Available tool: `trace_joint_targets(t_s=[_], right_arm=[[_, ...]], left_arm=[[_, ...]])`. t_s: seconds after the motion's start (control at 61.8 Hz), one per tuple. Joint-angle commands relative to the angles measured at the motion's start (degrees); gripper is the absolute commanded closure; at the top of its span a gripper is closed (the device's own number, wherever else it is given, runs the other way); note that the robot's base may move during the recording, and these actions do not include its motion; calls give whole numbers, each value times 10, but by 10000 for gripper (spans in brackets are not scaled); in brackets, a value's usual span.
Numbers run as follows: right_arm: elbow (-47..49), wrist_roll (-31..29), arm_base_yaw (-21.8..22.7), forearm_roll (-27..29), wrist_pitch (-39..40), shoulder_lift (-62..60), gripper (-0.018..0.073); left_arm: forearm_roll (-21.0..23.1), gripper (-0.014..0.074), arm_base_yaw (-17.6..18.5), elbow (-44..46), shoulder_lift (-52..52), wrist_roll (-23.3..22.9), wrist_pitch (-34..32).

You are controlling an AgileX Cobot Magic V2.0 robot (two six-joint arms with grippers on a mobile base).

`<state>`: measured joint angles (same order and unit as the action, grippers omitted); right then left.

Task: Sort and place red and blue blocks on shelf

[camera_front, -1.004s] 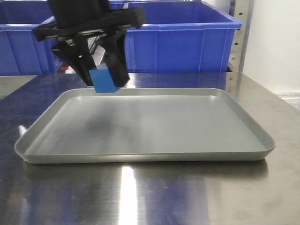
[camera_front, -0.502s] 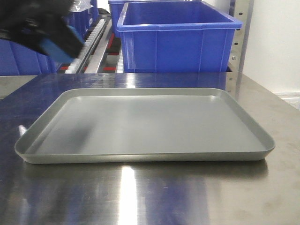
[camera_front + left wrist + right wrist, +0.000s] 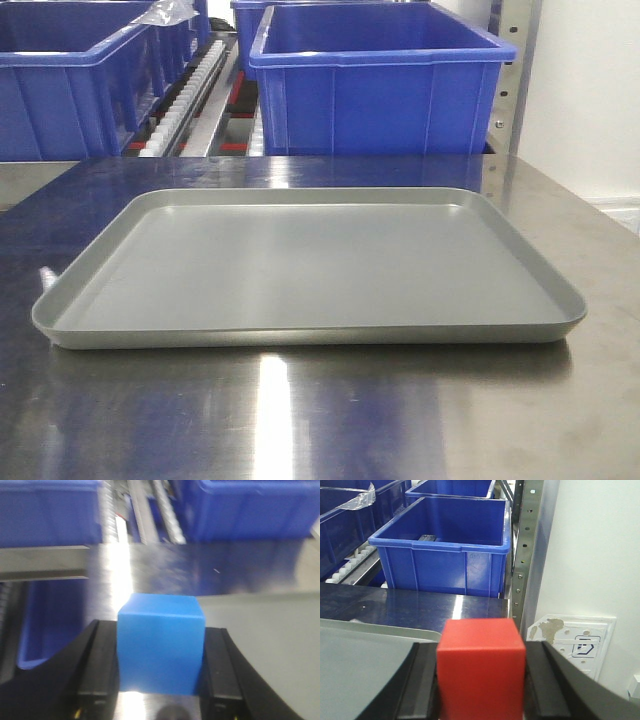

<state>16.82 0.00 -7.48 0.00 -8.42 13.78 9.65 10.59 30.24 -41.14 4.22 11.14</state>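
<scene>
1. Both blocks are lifted off the tray (image 3: 310, 336), which rests on the surface (image 3: 300, 420).
2. The left claw (image 3: 159, 672) pinches the blue block (image 3: 161, 640); the right claw (image 3: 481, 685) pinches the red block (image 3: 481, 660).
3. By my judgement, picking is done and placing remains: neither block sits on the shelf (image 3: 521, 540) yet.

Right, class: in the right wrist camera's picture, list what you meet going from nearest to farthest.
Red block → grey tray → steel table → blue bin.
</scene>
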Motion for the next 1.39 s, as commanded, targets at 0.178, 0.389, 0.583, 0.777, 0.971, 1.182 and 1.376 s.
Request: trace_joint_targets(t_s=[0.178,0.389,0.583,0.777,0.971,1.182,1.376], right_arm=[[17,-4,2,0,52,3,503],[17,-4,2,0,52,3,503],[17,-4,2,0,52,3,503],[17,-4,2,0,52,3,503],[17,-4,2,0,52,3,503],[17,-4,2,0,52,3,503],[17,-4,2,0,52,3,503]], left_arm=[[-31,474,-67,-42,141,0,-52],[-32,474,-67,-46,222,0,-33],[-33,474,-67,-46,246,0,-25],[-33,474,-67,-46,246,0,-25],[-33,474,-67,-46,246,0,-25],[-33,474,-67,-46,246,0,-25],[-33,474,-67,-46,246,0,-25]])
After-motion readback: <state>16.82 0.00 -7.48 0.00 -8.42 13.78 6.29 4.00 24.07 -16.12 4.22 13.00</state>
